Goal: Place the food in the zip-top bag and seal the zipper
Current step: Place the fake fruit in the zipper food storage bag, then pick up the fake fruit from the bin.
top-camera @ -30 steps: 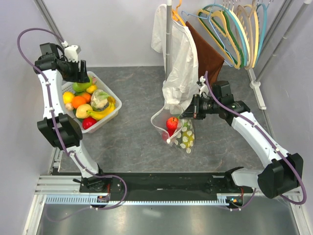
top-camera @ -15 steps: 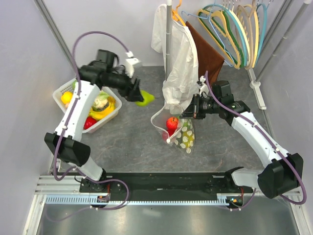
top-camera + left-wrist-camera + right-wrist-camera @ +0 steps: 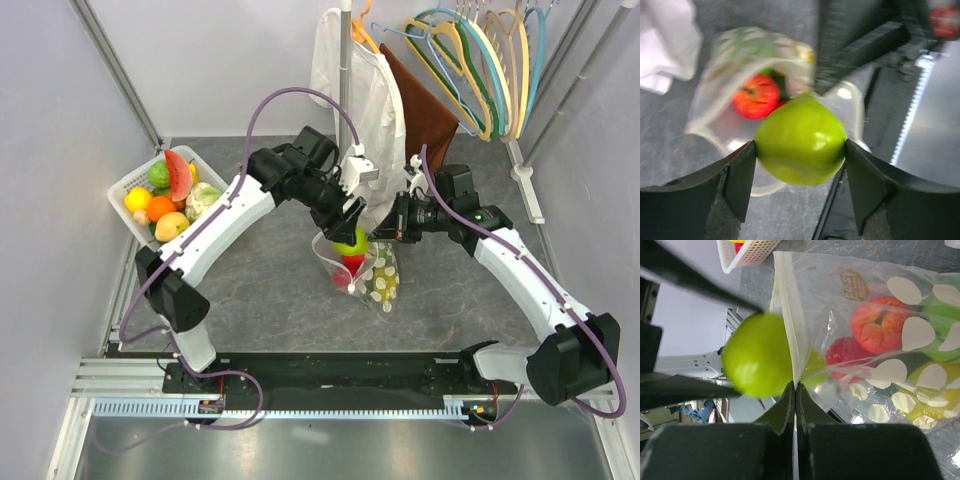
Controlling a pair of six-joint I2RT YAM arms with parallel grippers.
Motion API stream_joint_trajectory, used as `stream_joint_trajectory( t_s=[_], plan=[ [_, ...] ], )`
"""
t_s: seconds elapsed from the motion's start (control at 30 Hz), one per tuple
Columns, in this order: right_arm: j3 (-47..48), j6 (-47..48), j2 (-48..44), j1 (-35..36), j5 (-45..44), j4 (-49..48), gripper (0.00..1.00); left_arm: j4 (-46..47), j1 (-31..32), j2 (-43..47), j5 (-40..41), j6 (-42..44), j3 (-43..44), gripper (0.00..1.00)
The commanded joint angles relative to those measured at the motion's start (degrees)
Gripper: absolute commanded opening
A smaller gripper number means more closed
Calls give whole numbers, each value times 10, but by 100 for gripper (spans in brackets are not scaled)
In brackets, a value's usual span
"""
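My left gripper (image 3: 350, 238) is opening to let go of a glossy green fruit (image 3: 801, 138) right over the open mouth of the clear dotted zip-top bag (image 3: 375, 275). The fruit also shows in the right wrist view (image 3: 757, 361). My right gripper (image 3: 795, 388) is shut on the bag's white mouth edge (image 3: 788, 310) and holds the mouth up and open. Inside the bag lie a red apple (image 3: 880, 324), another red piece (image 3: 846, 355) and green and yellow pieces. The slider tab is not clearly visible.
A white lattice basket (image 3: 138, 180) at the left holds more toy food, among them a red slice (image 3: 178, 174) and an orange (image 3: 160, 207). A white garment (image 3: 357, 110) and a brown cloth (image 3: 425, 110) hang from a rack behind the bag, with coloured hangers (image 3: 480, 60).
My left arm has swung from the basket at the left across to the bag, carrying the green fruit. The right arm and the bag have stayed put.
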State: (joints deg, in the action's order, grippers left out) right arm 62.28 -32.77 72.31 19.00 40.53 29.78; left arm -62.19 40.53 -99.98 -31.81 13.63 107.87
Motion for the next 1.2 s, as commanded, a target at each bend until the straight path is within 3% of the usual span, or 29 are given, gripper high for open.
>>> stream_joint_trajectory(
  t_s=[0.0,0.2,0.3,0.37,0.5,0.6,0.7,0.9,1.17],
  plan=[
    [24,3,-11,1,20,-2,0,32,-3,-22,131,-33,37,85],
    [20,3,-10,2,22,-4,0,39,-41,3,124,-46,28,95],
    [24,3,-13,1,23,-3,0,43,-120,39,13,-63,30,98],
    [27,3,-16,0,24,-3,0,46,-207,71,-44,-76,26,99],
    [27,3,-16,1,24,-4,0,34,-359,99,-55,-49,20,100],
    [21,6,-22,-1,24,-3,0,-23,-518,62,-106,-20,45,100],
    [16,6,-24,-1,24,-3,0,-70,-597,13,-118,20,83,98],
    [14,4,-26,0,22,-5,0,-21,-674,-68,-55,7,140,94],
    [10,6,-21,-1,21,-5,0,13,-667,-222,8,1,296,78]
  ],
)
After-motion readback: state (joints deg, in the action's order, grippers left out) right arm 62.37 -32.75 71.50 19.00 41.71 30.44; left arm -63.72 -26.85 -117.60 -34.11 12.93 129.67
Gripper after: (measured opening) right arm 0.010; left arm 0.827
